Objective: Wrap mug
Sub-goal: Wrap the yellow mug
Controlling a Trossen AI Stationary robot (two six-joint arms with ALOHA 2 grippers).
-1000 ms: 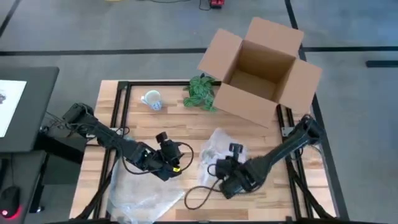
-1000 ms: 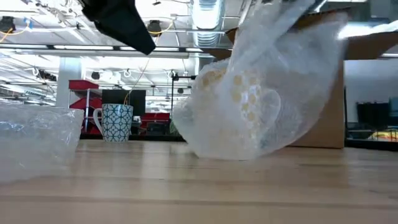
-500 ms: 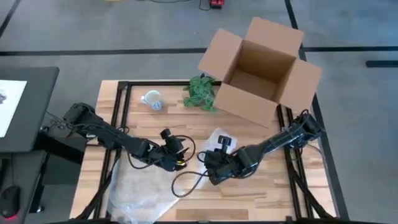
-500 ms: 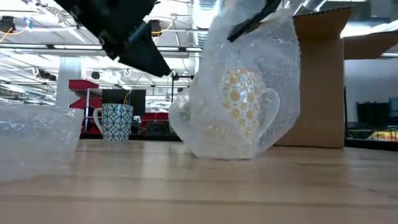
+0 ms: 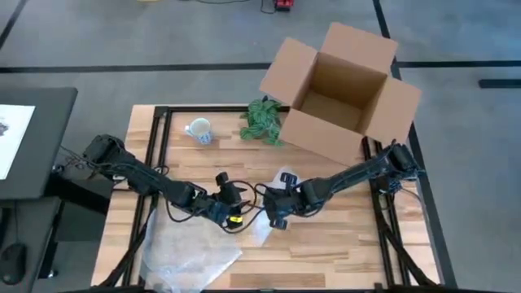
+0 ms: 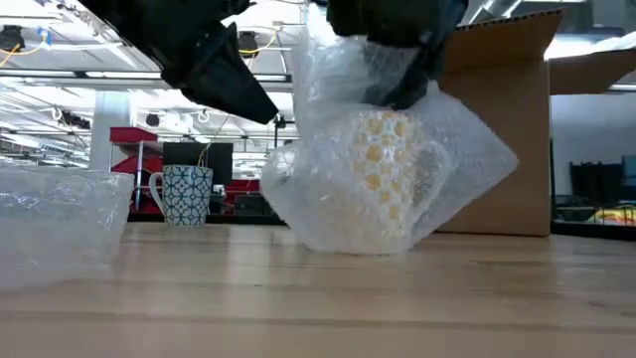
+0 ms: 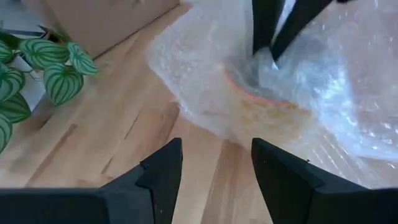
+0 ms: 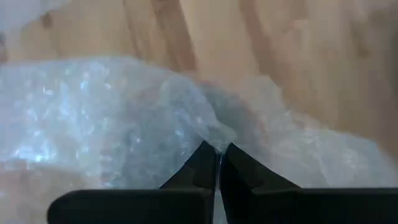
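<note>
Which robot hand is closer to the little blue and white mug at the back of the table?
Left. The left gripper sits nearer the blue-patterned mug, open beside the bubble wrap. The right gripper is farther, pinching that wrap.

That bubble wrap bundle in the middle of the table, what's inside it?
A mug with yellow dots, standing upright on the table, shows through the bubble wrap. The right gripper pinches the wrap above it. The mug's inside is hidden.
</note>
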